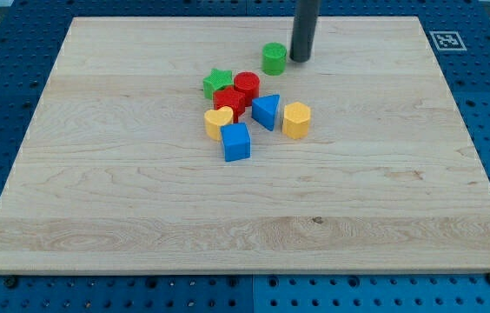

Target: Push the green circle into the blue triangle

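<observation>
Single view of a pale wooden board (141, 217) with visible grain, lying on a blue perforated table (2, 296); its near half carries no blocks.

Nearest of the cluster is the blue cube (236, 142), with the yellow heart (219, 122) just beside it toward the view's left. The yellow hexagon (296, 120) stands a little apart toward the view's right. Between them sits the blue triangle (266, 111), a wedge with flat faces, touching or nearly touching the red block (230, 102). Behind lie the red circle (247, 85) and the green star (217, 83). All blocks appear to be matte moulded plastic with finely ridged tops.

Farther still, apart from the cluster, stands the green circle (274, 58), a short cylinder. My tip (301, 59) rests just beside it on the view's right, close to contact. The arm carries no claw, only a smooth dark rod, so nothing is released, clenched or grasped.

Step in hand, as judged: positioning behind the cylinder. The triangle lies toward the view's bottom from the circle, so the tip should move to the circle's far side before pushing. The push line should pass through the cylinder's centre, since a round block tends to roll off an offset contact. A drift toward the view's left would strike the red circle instead.

A printed marker (446, 40) occupies the far right corner.
</observation>
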